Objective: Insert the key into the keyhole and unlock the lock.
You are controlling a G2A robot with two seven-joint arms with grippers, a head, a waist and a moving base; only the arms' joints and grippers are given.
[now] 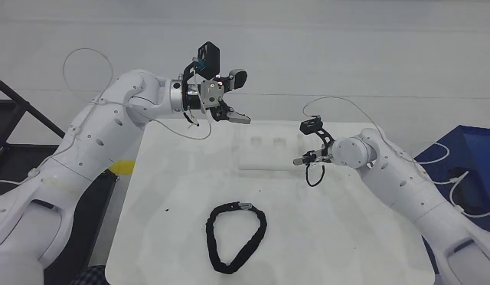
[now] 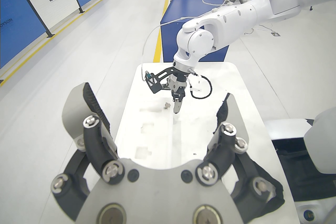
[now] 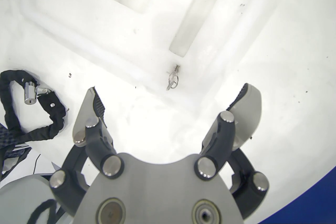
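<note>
Our right tool (image 3: 170,95) stands wide open with nothing between its fingers, low over the worktop (image 3: 288,64) at one end of a white foam block (image 3: 78,25). Just ahead of its fingertips, and not touching them, we see the key (image 3: 172,78). It is a small metal key on a ring, and its tip is stuck into the block close to the end of a long narrow slot (image 3: 195,17). Seen from the left wrist, the key juts out of the block just beside this tool.

Our left tool (image 2: 157,95) is also spread wide and holds nothing. In the top view it hangs above the far left corner of the worktop, well apart from the key, and faces across toward the right arm.

The chain lock (image 1: 217,243), a chain in a black cloth sleeve, lies as a closed loop on the worktop. It is nearer to us than the block and well apart from both tools. Its shiny lock cylinder (image 3: 30,95) joins the loop's two ends on the side toward the block. We can make out a small dark slit on the cylinder's end face.
</note>
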